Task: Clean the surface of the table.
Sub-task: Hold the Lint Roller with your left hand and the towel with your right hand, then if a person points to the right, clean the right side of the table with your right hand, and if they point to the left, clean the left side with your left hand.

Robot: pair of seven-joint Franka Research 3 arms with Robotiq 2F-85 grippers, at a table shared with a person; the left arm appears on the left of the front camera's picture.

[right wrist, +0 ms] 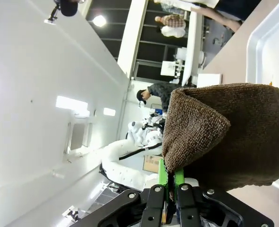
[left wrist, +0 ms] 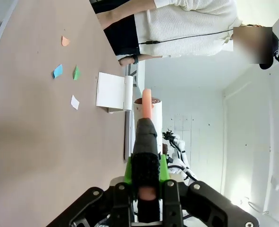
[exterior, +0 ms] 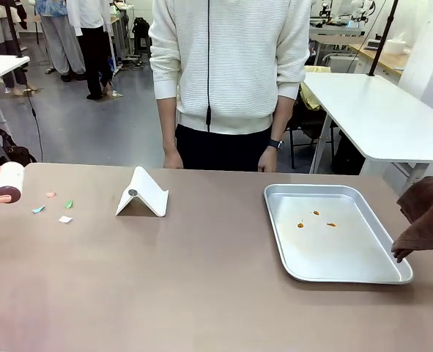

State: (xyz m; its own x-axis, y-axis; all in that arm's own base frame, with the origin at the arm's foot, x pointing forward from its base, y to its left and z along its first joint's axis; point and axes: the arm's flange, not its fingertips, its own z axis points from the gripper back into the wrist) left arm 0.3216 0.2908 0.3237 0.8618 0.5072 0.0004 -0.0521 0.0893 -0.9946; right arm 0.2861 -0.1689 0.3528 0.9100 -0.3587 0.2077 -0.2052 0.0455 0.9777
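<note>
The tan-brown table [exterior: 201,286] carries several small paper scraps [exterior: 55,207] near its left end; the left wrist view also has these scraps [left wrist: 68,71]. My left gripper [left wrist: 146,176] is shut on the handle of a lint roller [left wrist: 147,124]. The roller's white roll [exterior: 8,181] hovers at the table's left edge, beside the scraps. At the right edge, my right gripper [right wrist: 171,182] is shut on a brown cloth [right wrist: 229,135]. The cloth [exterior: 425,220] hangs beside the tray.
A shiny silver tray [exterior: 333,253] with orange specks lies on the right half of the table. A white folded stand [exterior: 143,194] stands left of centre. A person in a white top [exterior: 231,66] stands at the far edge, hands at their sides.
</note>
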